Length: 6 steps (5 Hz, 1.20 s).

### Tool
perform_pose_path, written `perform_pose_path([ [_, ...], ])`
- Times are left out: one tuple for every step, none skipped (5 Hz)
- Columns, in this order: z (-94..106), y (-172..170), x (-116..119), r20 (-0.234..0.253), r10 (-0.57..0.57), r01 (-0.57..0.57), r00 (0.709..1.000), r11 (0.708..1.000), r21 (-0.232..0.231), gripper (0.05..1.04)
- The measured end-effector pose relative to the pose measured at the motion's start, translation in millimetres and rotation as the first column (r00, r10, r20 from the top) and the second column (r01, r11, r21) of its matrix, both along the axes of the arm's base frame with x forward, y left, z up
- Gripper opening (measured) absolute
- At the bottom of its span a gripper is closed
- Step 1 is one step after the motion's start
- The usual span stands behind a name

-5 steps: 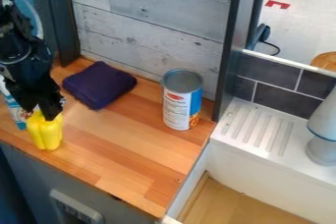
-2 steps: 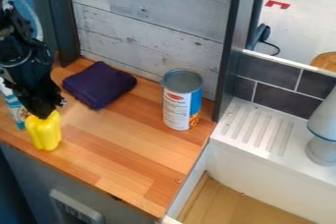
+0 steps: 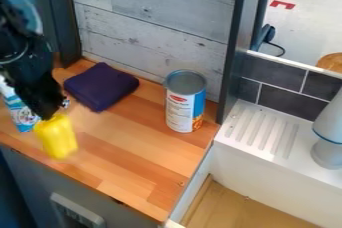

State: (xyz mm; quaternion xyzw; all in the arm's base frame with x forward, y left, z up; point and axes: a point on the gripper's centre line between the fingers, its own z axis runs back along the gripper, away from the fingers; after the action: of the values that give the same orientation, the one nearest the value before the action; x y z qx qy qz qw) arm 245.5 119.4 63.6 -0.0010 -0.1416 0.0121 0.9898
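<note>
Shifted since the earlier frame: the yellow, lobed, glossy pepper-shaped object [image 3: 57, 138], now nearer the right and the front edge of the brown wooden desk [image 3: 133, 149], its upright stance replaced by a lean, its base swung to the right. The black two-finger end effector [image 3: 48, 116] meets its upper end and is judged to be grasping it, since object and arm have moved together; whether the base is clear of the wood cannot be told. Just beside it, on the left, stands a white-and-blue printed container [image 3: 23, 115], partly behind the arm. Behind lies the folded dark purple cloth [image 3: 100, 87]; well apart to the right stands a cylindrical can with a white, blue and orange label [image 3: 185, 104]. Stage in hand, as judged: handling of the grasped object. Next move calls for a steady grip, the tilt kept in check, and clearance from the container.
</note>
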Motion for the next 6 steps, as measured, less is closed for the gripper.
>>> perform_pose_path([
  [15.6, -39.0, -6.9, 0.054, -0.119, 0.118, 0.991, 0.993, 0.020, 0.106],
  [14.3, -68.9, -15.1, 0.065, -0.213, 0.210, 0.975, 0.976, 0.052, 0.106],
  [8.1, -86.9, -17.6, 0.069, -0.268, 0.261, 0.961, 0.961, 0.092, 0.106],
  [1.9, -97.3, -18.0, 0.082, -0.304, 0.293, 0.949, 0.949, 0.118, 0.106],
  [-5.5, -108.1, -17.2, 0.099, -0.337, 0.324, 0.936, 0.938, 0.126, 0.106],
  [-6.0, -117.4, -15.2, 0.129, -0.358, 0.343, 0.925, 0.931, 0.126, 0.106],
])
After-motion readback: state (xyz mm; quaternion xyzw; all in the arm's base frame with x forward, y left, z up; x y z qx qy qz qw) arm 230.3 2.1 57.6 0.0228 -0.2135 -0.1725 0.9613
